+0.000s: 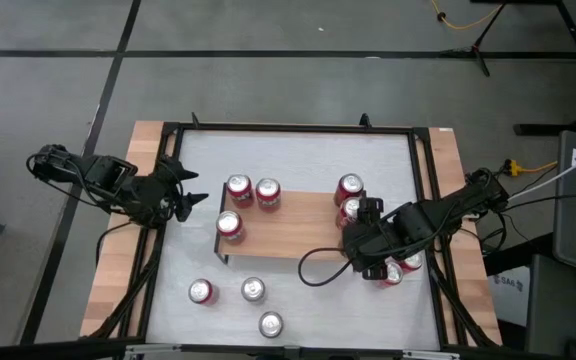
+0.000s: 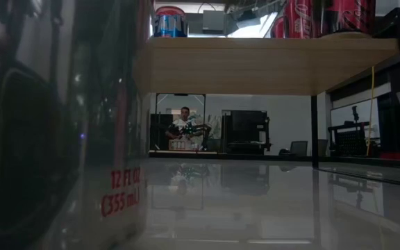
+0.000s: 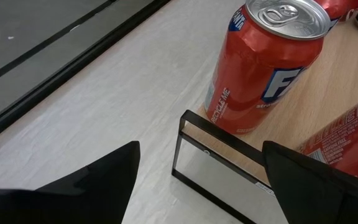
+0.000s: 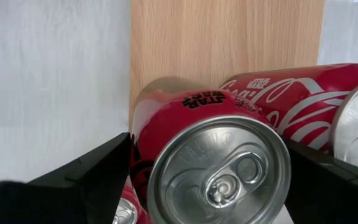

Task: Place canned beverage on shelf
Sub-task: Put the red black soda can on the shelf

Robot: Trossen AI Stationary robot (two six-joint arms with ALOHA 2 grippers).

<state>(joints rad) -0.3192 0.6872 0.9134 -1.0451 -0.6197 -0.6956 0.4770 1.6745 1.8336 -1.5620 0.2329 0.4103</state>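
The shelf (image 1: 286,238), a wooden plank on thin black legs, stands mid-table. Several red cans stand upright on its top. At its right end a Coca-Cola can (image 4: 219,168) stands between the open fingers of my right gripper (image 4: 207,140), which points down from above (image 1: 360,224). Another can (image 4: 303,99) stands beside it on the plank. My left gripper (image 1: 183,197) is open off the shelf's left end and touches nothing. In its wrist view, a red can (image 3: 266,62) stands on the shelf's corner ahead of it. My right gripper has one finger (image 4: 98,171) on each side of the upright can's wall (image 4: 143,143), coming from above. The can's base rests on the plank. Whether either finger still touches the can, I cannot tell.
Three loose cans (image 1: 201,291), (image 1: 253,290), (image 1: 271,324) stand on the white table near the front edge, and two more (image 1: 400,268) are under the right arm. One can (image 2: 82,139) fills the left of the low view. A person (image 2: 185,125) sits far behind.
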